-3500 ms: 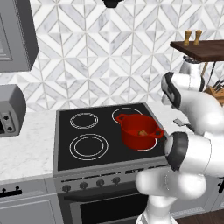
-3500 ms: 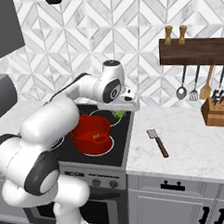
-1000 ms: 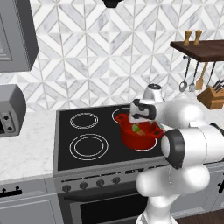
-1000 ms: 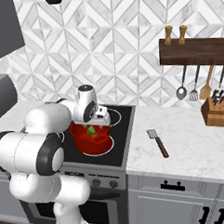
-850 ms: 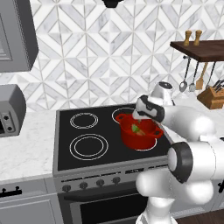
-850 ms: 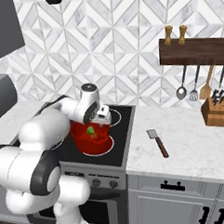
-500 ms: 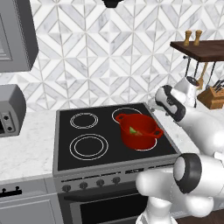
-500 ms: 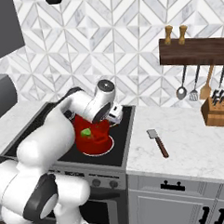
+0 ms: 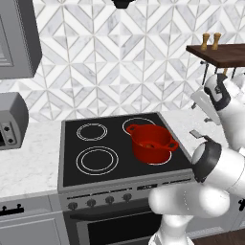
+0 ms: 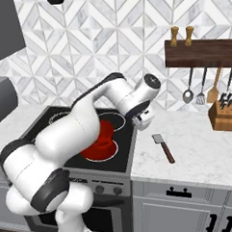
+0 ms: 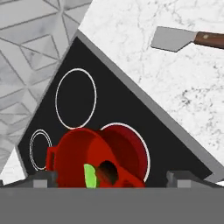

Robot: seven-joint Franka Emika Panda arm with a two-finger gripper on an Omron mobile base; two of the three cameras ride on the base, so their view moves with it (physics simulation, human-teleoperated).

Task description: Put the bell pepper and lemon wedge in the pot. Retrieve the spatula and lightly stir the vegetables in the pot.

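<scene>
The red pot [image 9: 150,142] stands on the front right burner, half hidden by my arm in the right base view [image 10: 103,138]. In the hand view the pot [image 11: 87,153] holds a green bell pepper [image 11: 89,175] piece beside a dark shape; I cannot make out the lemon wedge. On the white counter right of the stove lies the spatula [image 10: 164,147], its grey blade [image 11: 174,38] pointing toward the cooktop. My gripper [image 10: 146,117] hangs open and empty over the stove's right edge, between pot and spatula, its tips [image 11: 43,177] spread wide.
The black cooktop [image 9: 95,158] has three bare burners. A toaster [image 9: 12,119] sits on the left counter. At the back right are a knife block [image 10: 223,114] and a wooden rack [image 10: 201,53] with hanging utensils and two shakers on top.
My arm has swung right from above the pot to the stove's right edge. The gripper stays open; the green piece stays in the pot.
</scene>
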